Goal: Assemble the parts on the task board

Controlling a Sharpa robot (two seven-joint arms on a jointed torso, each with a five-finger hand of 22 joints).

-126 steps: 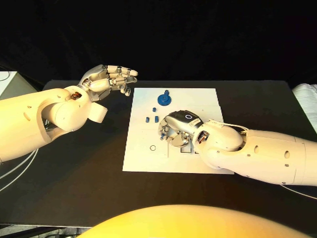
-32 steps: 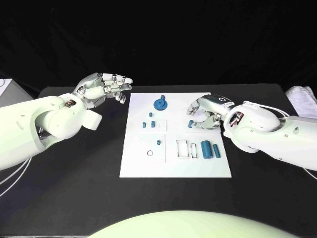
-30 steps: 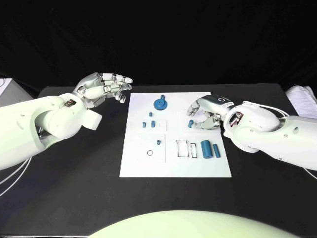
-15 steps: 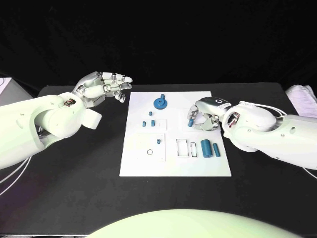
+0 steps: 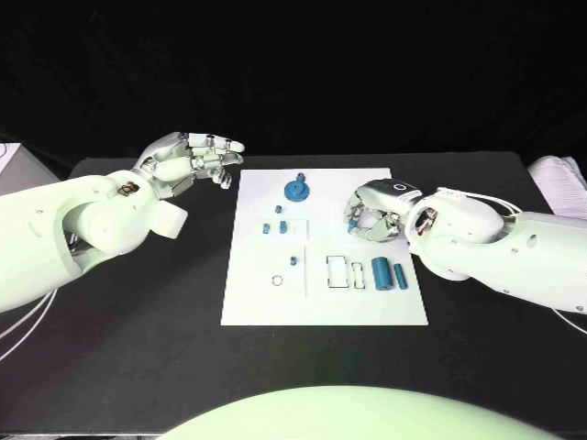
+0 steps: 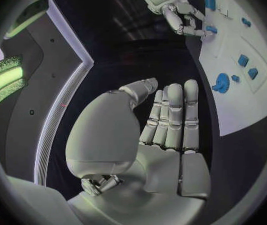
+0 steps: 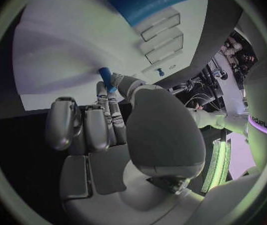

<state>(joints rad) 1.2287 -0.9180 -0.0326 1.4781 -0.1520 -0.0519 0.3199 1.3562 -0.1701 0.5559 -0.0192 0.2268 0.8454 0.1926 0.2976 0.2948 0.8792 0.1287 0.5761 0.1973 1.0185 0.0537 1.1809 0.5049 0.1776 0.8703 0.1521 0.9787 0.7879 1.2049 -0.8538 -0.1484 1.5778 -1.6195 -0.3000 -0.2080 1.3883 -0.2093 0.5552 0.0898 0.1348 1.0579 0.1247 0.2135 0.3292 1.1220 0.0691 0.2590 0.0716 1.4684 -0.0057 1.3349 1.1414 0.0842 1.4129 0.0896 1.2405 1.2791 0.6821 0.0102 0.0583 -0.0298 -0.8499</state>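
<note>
One small blue part (image 7: pixel 106 78) pinched in right hand (image 5: pixel 371 216) fingertips above task board (image 5: pixel 323 307); left hand (image 5: pixel 188 158) empty, fingers apart.

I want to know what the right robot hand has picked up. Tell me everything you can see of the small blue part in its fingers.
The small blue part is a short, slim peg of smooth, plastic-looking material in plain blue. The right robot hand pinches it between its fingertips, so only one end sticks out, pointing at the task board. In the head view it shows as a blue sliver under the hand, over the board's right side. Whether it touches the board cannot be told.
</note>
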